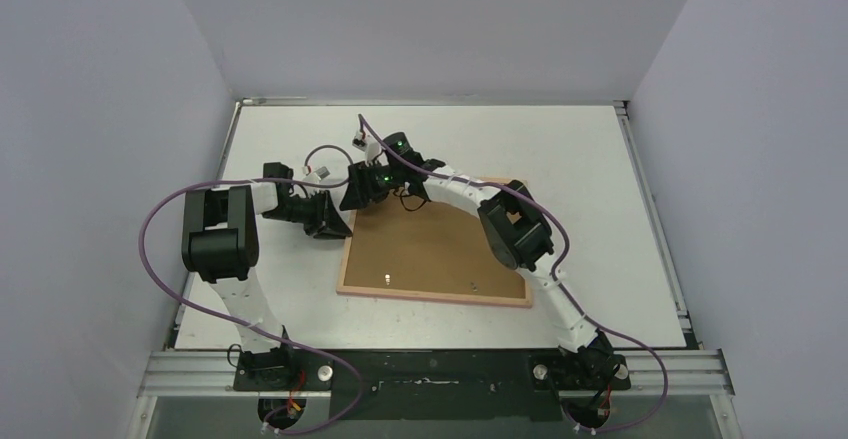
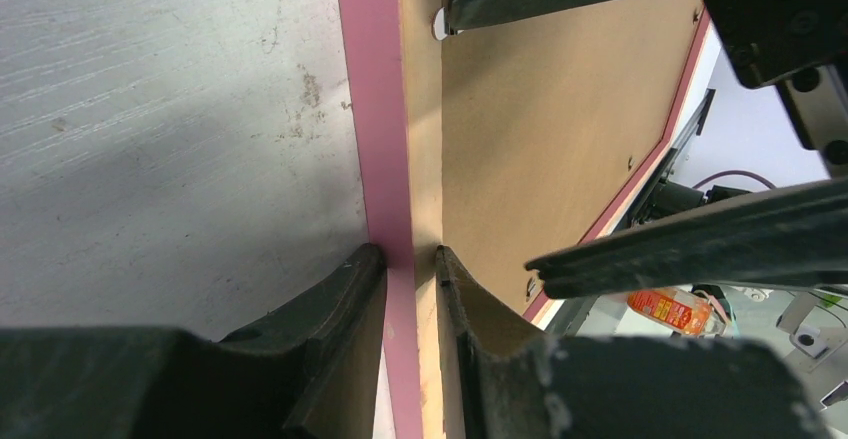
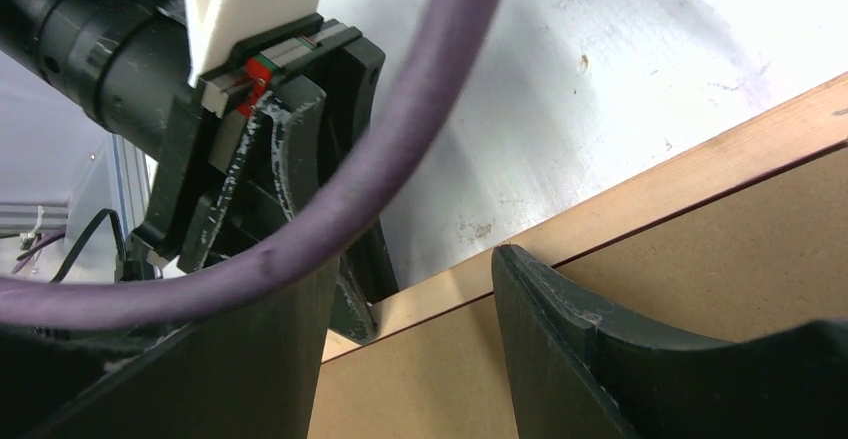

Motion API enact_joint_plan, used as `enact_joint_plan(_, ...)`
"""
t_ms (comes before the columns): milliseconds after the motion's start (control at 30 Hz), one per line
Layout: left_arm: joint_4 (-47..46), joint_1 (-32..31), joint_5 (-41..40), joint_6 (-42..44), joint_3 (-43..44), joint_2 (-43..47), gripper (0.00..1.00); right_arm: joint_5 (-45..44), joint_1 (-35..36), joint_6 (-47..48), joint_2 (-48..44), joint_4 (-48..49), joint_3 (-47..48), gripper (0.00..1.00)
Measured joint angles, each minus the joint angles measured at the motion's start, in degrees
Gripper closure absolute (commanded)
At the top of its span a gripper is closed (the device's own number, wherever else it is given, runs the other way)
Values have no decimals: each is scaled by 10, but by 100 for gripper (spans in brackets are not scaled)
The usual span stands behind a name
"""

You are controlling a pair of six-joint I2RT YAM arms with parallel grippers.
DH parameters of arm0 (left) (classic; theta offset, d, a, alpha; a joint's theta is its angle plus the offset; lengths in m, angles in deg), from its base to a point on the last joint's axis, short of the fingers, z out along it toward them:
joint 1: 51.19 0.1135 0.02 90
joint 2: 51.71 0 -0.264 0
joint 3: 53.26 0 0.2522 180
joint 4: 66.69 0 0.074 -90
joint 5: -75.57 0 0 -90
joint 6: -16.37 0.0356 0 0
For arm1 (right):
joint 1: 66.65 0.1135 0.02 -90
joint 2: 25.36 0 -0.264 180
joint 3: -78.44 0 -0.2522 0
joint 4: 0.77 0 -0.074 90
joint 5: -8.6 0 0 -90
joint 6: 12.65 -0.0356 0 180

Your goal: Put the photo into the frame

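The frame (image 1: 432, 298) lies back-up near the middle of the counter (image 1: 600, 159). Its pink border runs round a brown hardboard backing panel (image 1: 430, 249) that fills the opening. Both arms reach to the frame's left edge.

The left tool (image 1: 338, 225) is closed on the frame's left edge near its middle. In the left wrist view the left tool (image 2: 408, 257) has one finger (image 2: 345, 294) pressed against the outer pink face of the border (image 2: 375, 109). The other finger (image 2: 470, 304) sits on the tan inner rim beside the panel (image 2: 560, 119), so the rail is pinched between them.

The right tool (image 1: 363, 191) hangs over the same edge from the far side. In its own view the right tool (image 3: 420, 274) has its jaws spread apart and holds nothing. One finger (image 3: 560, 329) is down at the seam where the panel (image 3: 700, 279) meets the frame's tan rim (image 3: 650, 184). The other finger (image 3: 250, 369) is low beside the left edge, and whether it touches the frame cannot be told. A purple cable (image 3: 400, 149) sweeps across that view in front of the left tool (image 3: 285, 169), which sits on the left edge.
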Motion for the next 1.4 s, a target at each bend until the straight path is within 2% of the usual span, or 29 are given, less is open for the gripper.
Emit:
enact_joint_plan(1067,0,4,0,-6,0,0,78,5,0,0,5,40,-30,49)
enact_joint_plan(1400,0,4,0,-8,0,0,78,14,0,0,-9,26,-47,51)
